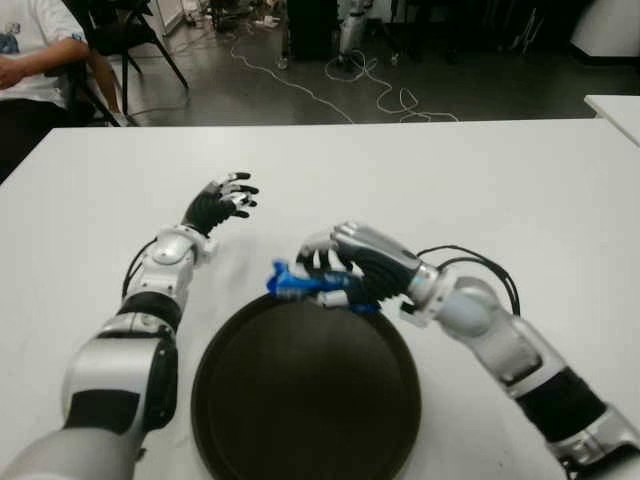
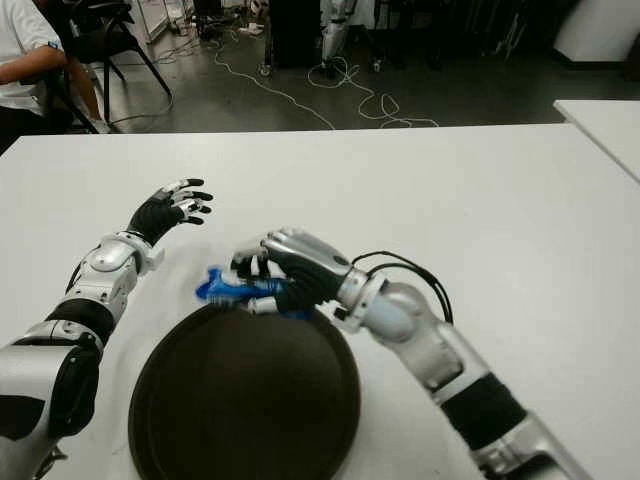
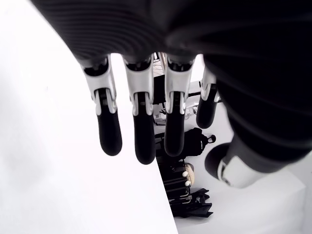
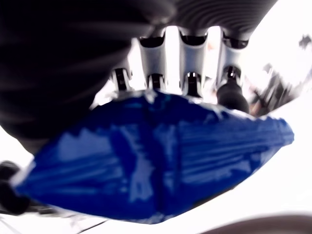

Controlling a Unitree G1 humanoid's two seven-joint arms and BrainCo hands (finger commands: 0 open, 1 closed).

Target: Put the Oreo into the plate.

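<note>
My right hand (image 1: 335,272) is shut on the blue Oreo packet (image 1: 296,283), holding it just above the far rim of the dark round plate (image 1: 305,395). In the right wrist view the blue packet (image 4: 156,161) fills the picture, with the fingers (image 4: 187,73) curled around it. The packet's free end sticks out to the left of the hand. My left hand (image 1: 225,200) is off to the left on the white table (image 1: 480,190), fingers (image 3: 141,131) spread and holding nothing.
A person (image 1: 30,50) sits at the far left corner beyond the table, beside a chair. Cables (image 1: 370,95) lie on the floor past the far edge. Another white table (image 1: 615,108) shows at the far right.
</note>
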